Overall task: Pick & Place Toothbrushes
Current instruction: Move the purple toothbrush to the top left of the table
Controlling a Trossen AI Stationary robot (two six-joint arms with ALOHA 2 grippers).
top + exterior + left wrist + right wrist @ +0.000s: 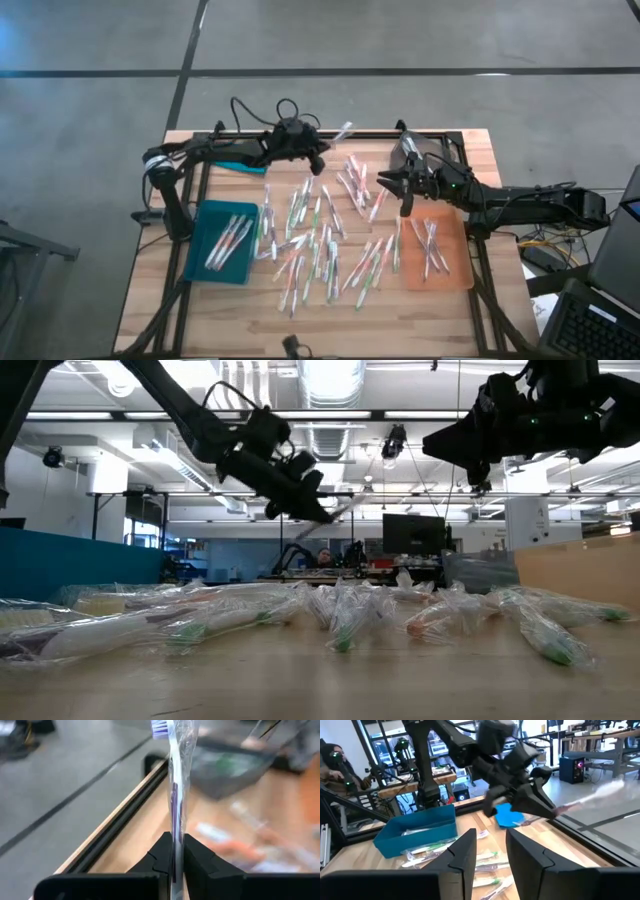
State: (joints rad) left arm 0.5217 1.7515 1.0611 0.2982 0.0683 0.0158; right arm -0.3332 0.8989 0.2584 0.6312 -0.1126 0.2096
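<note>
**My left pincer holds one wrapped toothbrush above the far edge of the table**

I am a robot with two dark arms at a wooden table (150,300), seen from above.

My left pincer (322,152) hangs above the far side of the table, near the middle. Its two fingers (161,855) are clamped on a toothbrush in clear wrapping (177,780). The brush stands out past the fingertips, its bristle head farthest from me, and reaches over the table's far black rim (125,815). In the low view it shows as a pale stick slanting up from the pincer (300,495), well clear of the table.

My right pincer (404,208) hangs to the right of the middle, between the scattered brushes and the orange tray (460,280). Its fingers (465,852) stand a little apart with nothing between them.

The loose toothbrushes (320,240) lie spread across the middle of the table, dozens of thin pale sticks with green, pink or orange-red parts, each in clear wrapping. Several more lie in the blue tray (200,260) at the left, and several in the orange tray at the right. A small blue object (507,815) lies on the table near the far edge, by my left arm.

Beyond the table is a workshop room; a person sits at the left edge of my right wrist view (335,767).
</note>
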